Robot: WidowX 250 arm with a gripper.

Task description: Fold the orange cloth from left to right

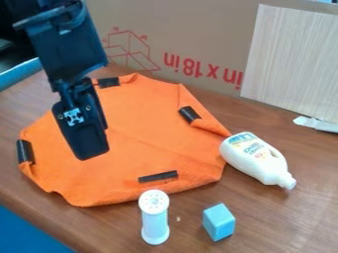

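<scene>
Black gripper (92,152) that hung over an orange cloth (155,133), whether wide or narrow could not be told, cloth mostly toward its two o'clock, white bottle (253,157) that lay at three.

The cloth (145,128) is spread over the middle of the desk (277,222), with one strip (107,82) at its back edge, another (190,114) toward its right, a third (25,151) at its left edge and a fourth (158,176) near its front. The bottle (254,158) lies on its side at the cloth's right edge, its cap toward the front right. Before the cloth is the shaker (155,217), with the block (218,222) to its right, nearer the front than the bottle. Cardboard (211,29) rises behind the cloth, and a panel (290,59) is before its right part, with a scrap (316,123) at the panel's foot
</scene>
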